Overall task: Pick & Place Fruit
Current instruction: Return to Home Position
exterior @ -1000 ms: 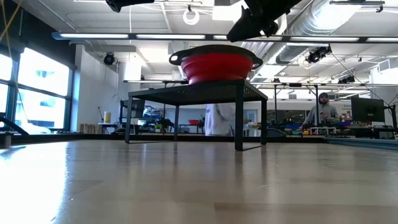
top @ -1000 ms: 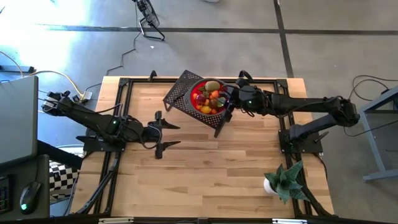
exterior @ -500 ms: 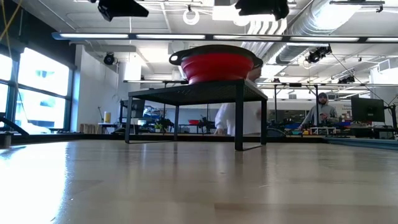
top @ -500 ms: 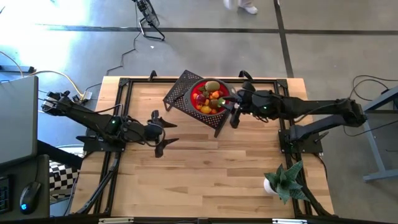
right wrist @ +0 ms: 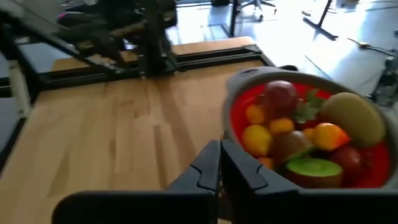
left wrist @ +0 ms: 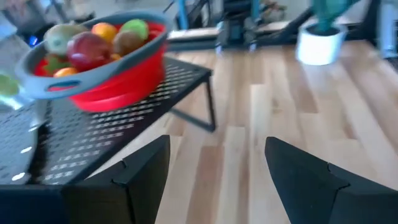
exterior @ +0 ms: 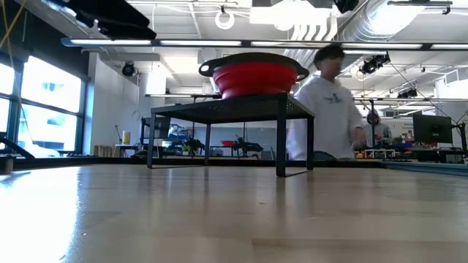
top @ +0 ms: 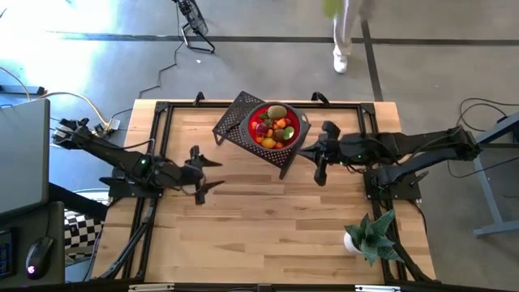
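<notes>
The fruit (top: 274, 127) lies heaped in a red bowl (right wrist: 239, 134) with a grey rim. The bowl stands on a black perforated stand (top: 238, 120) at the table's far middle. My right gripper (top: 303, 152) hangs in the air just right of the stand, shut and empty; its fingers (right wrist: 219, 163) point past the bowl's near side. My left gripper (top: 212, 173) is open above the table left of the stand, facing it, with nothing between its fingers (left wrist: 146, 171). The low view shows the bowl (exterior: 252, 76) on the stand (exterior: 227, 109).
A spiky green plant in a white pot (top: 369, 235) stands at the table's near right corner. Black frame rails (top: 158, 146) run along the table's left and right sides. A person (exterior: 325, 109) walks past beyond the far edge. Bare wood (top: 268, 227) lies nearer.
My right gripper has drawn back from over the bowl toward the table's right and near side, empty. My left gripper has sunk a little and pulled back toward the table's left edge, staying open. The fruit and bowl have kept still. A person has walked in behind the table.
</notes>
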Robot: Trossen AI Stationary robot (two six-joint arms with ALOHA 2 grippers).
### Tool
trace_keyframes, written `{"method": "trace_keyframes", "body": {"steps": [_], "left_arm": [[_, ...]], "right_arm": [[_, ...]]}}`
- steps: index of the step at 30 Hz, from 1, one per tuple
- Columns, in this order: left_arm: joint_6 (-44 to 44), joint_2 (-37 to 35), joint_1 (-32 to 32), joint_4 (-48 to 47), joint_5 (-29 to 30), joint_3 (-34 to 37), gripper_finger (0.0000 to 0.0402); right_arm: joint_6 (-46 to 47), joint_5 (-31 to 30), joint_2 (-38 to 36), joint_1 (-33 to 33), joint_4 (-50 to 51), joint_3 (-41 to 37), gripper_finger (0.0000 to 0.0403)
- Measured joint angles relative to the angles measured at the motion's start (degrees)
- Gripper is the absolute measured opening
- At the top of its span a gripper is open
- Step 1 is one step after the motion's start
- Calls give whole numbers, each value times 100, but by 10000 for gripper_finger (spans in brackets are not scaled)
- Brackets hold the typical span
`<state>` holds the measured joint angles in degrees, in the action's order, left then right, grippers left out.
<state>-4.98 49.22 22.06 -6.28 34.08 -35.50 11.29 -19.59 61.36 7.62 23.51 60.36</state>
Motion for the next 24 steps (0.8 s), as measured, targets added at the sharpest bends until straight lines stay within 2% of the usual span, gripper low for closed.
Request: {"method": "trace_keyframes", "body": {"steps": [2, 6, 15, 21, 24], "left_arm": [[192, -133, 151, 473, -14, 366, 258], [464, -471, 419, 999, -1, 909, 258], [681, -1456, 702, 1036, 12, 1636, 258], [796, -2132, 694, 1100, -30, 2015, 258], [1142, -2406, 694, 1084, -303, 2081, 258]], "right_arm": [[9, -131, 2, 196, -4, 0, 4], [93, -807, 56, 604, -60, 0, 4], [180, -1782, 52, 1388, -101, -64, 4], [262, -1742, 27, 1548, -186, -331, 4], [267, -1603, 21, 1544, -244, -430, 4]]}}
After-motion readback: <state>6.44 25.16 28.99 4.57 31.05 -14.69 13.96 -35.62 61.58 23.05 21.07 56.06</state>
